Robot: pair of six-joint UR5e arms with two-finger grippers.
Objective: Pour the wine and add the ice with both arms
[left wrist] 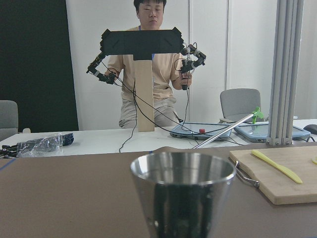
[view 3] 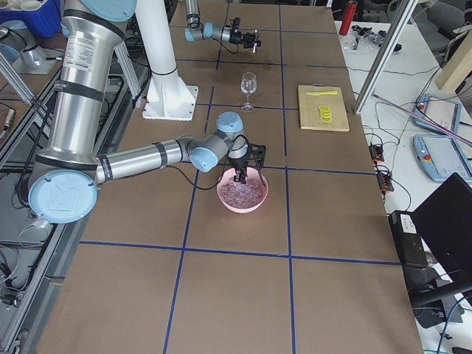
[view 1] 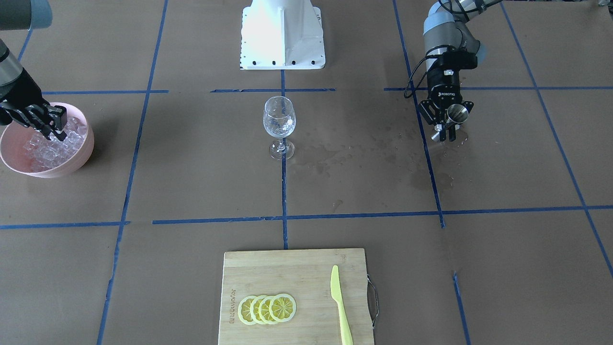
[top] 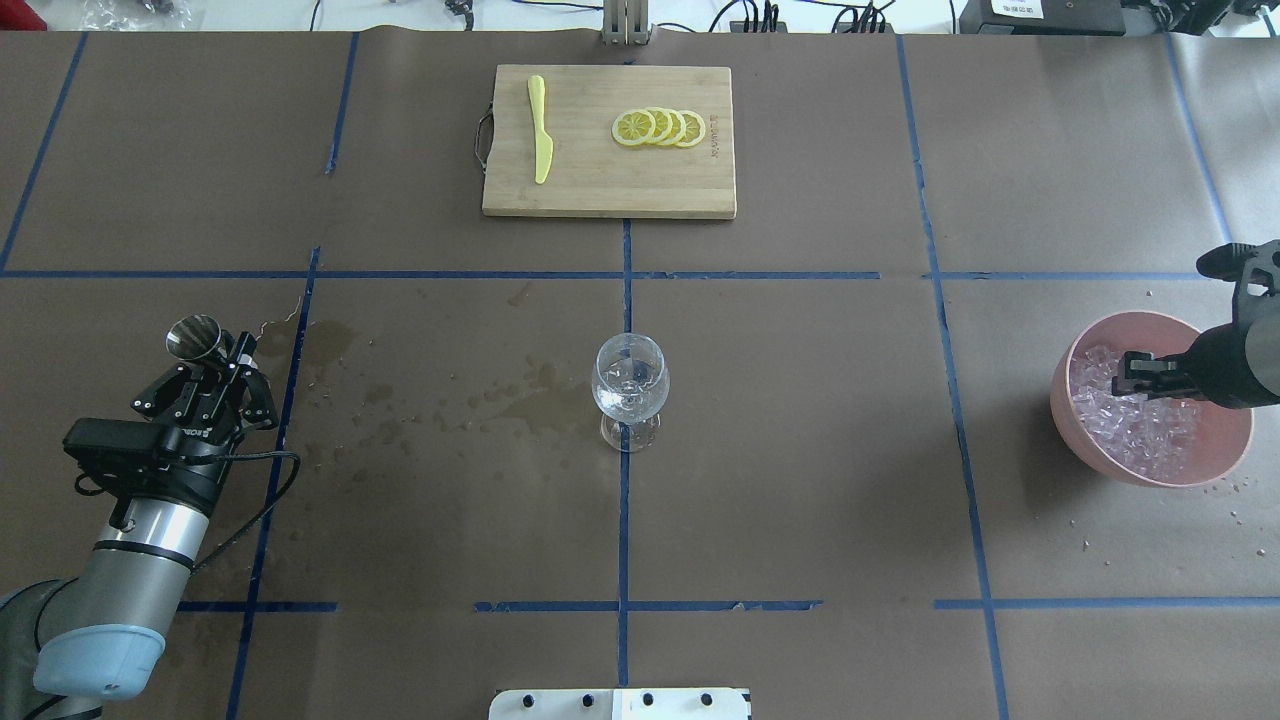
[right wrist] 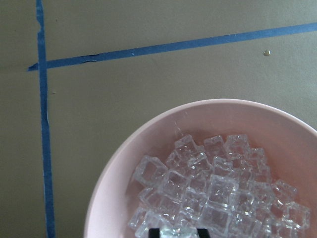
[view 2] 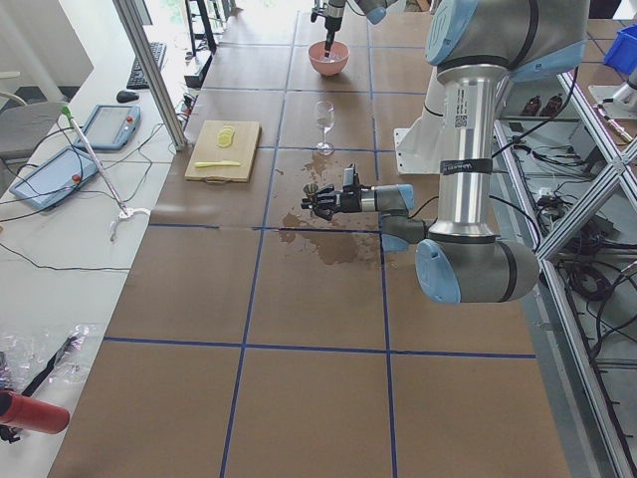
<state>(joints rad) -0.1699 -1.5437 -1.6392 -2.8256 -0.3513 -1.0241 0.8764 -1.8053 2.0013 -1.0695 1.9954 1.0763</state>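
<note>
My left gripper (top: 215,362) is shut on a small steel measuring cup (top: 195,337) and holds it upright well above the table at the left; the cup shows at the bottom middle of the left wrist view (left wrist: 182,193). What it holds is hidden. A wine glass (top: 630,385) stands at the table's middle with clear, glassy contents low in its bowl. My right gripper (top: 1132,375) is down in a pink bowl (top: 1078,345) heaped with ice cubes (top: 1140,430). In the right wrist view its fingertips (right wrist: 202,231) stand a cube's width apart with a cube (right wrist: 178,229) between them.
A wooden cutting board (top: 600,190) at the far middle carries several lemon slices (top: 660,127) and a yellow-green knife (top: 540,140). Wet stains (top: 500,400) spread between the left gripper and the glass. The white pedestal (view 1: 282,33) is at the robot's side.
</note>
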